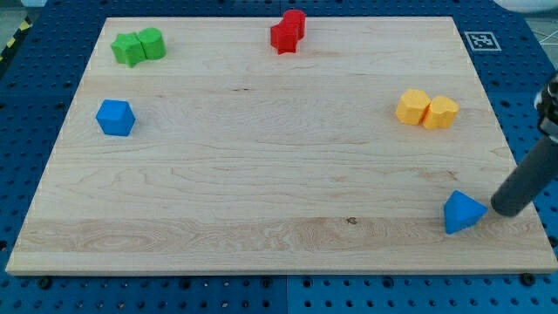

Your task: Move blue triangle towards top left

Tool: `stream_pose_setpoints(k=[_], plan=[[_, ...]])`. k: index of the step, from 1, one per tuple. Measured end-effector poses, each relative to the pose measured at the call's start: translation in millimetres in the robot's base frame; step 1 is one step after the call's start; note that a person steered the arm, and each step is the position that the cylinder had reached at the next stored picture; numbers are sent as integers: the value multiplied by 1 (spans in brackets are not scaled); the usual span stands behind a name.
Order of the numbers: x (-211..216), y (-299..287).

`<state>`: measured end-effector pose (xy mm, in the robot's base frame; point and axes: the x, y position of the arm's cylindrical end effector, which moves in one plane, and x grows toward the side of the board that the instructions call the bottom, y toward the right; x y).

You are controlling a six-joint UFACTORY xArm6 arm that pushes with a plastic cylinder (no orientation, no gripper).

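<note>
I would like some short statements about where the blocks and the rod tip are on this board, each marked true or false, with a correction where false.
1. The blue triangle lies near the board's bottom right corner. True.
2. My tip is at the view's left of the blue triangle. False: it stands just to the triangle's right, close beside it.
3. The two green blocks sit near the top left corner, touching each other. True.
4. The two yellow blocks are at the view's left edge. False: they are near the right edge, above the triangle.
5. The blue cube lies beside the red blocks. False: it is alone at the left; the red blocks are at the top middle.
</note>
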<state>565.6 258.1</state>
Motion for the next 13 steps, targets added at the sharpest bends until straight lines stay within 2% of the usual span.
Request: stream_pose_setpoints(k=[2, 4, 7, 9, 11, 13], plan=[[14, -1], [15, -29], [-7, -61], [3, -69], [-15, -106], [-53, -152]])
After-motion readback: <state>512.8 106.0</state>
